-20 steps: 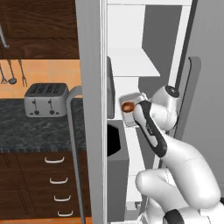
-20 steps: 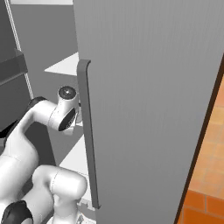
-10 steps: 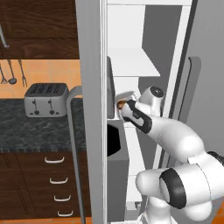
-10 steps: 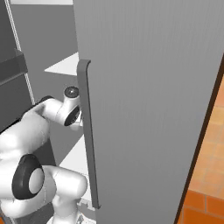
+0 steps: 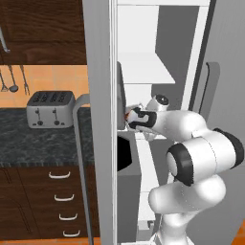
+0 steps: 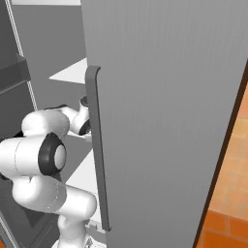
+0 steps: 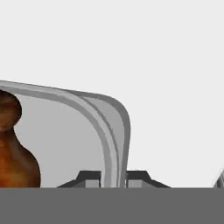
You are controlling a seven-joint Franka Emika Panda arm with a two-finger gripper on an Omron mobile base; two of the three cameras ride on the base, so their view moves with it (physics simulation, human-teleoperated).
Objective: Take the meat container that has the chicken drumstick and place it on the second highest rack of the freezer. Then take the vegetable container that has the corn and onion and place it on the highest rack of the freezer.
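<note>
My gripper is shut on the grey rim of the meat container. The glossy brown chicken drumstick lies inside it at the left. In the left base view the gripper reaches into the open freezer and holds the container against the left side, with a bit of the orange drumstick showing. It hangs below a white shelf and just above a lower one. I cannot tell which rack that lower one is. The corn and onion are out of view.
The freezer's grey door with its long bar handle stands open on the right, close beside my arm. On the left are another grey door edge with a handle, a toaster on a dark counter and drawers below.
My hand has moved left and deeper into the freezer with the container, and my elbow has swung forward. The gripper stays shut on the rim.
</note>
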